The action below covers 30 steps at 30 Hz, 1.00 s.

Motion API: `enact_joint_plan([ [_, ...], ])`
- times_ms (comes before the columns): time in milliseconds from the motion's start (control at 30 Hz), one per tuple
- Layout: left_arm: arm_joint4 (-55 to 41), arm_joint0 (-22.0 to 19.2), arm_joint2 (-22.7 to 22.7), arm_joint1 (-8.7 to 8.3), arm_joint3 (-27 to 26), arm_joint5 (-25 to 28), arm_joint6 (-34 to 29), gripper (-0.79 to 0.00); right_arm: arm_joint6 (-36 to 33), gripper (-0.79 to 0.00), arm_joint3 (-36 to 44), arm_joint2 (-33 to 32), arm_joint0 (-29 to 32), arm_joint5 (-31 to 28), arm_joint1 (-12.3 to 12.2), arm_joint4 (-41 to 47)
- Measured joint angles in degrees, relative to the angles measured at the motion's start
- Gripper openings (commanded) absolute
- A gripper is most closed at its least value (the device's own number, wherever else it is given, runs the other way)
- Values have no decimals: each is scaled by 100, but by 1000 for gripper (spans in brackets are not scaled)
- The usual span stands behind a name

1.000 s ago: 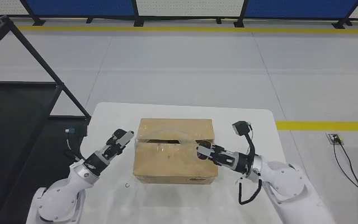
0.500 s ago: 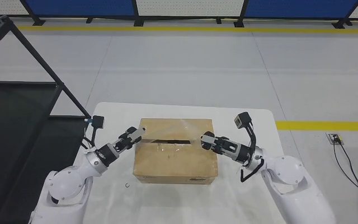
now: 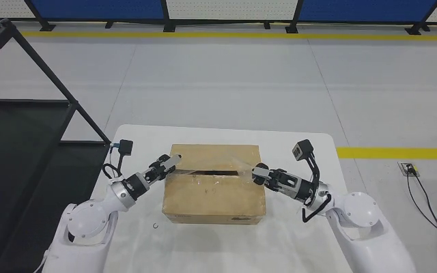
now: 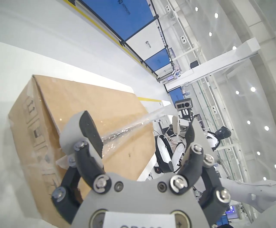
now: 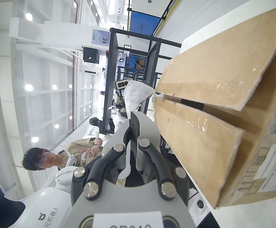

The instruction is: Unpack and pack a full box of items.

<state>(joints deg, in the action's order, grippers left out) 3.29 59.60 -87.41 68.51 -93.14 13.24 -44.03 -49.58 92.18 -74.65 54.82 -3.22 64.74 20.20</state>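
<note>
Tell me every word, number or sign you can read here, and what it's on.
Cardboard box, end face: stamped handling pictograms, including arrows; no words.
Box side label: too small to read.
White tags on the left gripper and the right gripper, shut on tape: cut off at the edge.
Blue panels: marks too small.

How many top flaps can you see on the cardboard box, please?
2: the far flap away from the robot and the near flap on its side, a dark gap between them. Inner flaps may be hidden beneath.
</note>
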Motion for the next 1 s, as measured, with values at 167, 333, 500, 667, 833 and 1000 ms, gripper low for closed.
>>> enact_joint_plan([
  [167, 19, -55, 123, -15, 73, -20, -3, 0, -49, -785, -18, -3, -1, 179, -18, -58],
  [333, 27, -77, 202, -30, 134, -12, 18, 0, -77, -785, -110, 48, -73, 317, -21, -95],
  [500, 23, -79, 239, -52, 192, -1, 26, 0, -77, -785, -138, -11, -39, 309, -36, -31],
  [667, 13, -103, 286, -73, 233, 9, 17, 0, -61, -785, -95, -73, 45, 369, -58, -27],
  [833, 29, -124, 336, -90, 255, 33, 28, 0, -44, -785, -41, -119, 132, 470, -77, -21],
  [1000, 15, -144, 394, -106, 276, 59, 39, 0, -39, -785, -14, -165, 230, 591, -96, 21],
])
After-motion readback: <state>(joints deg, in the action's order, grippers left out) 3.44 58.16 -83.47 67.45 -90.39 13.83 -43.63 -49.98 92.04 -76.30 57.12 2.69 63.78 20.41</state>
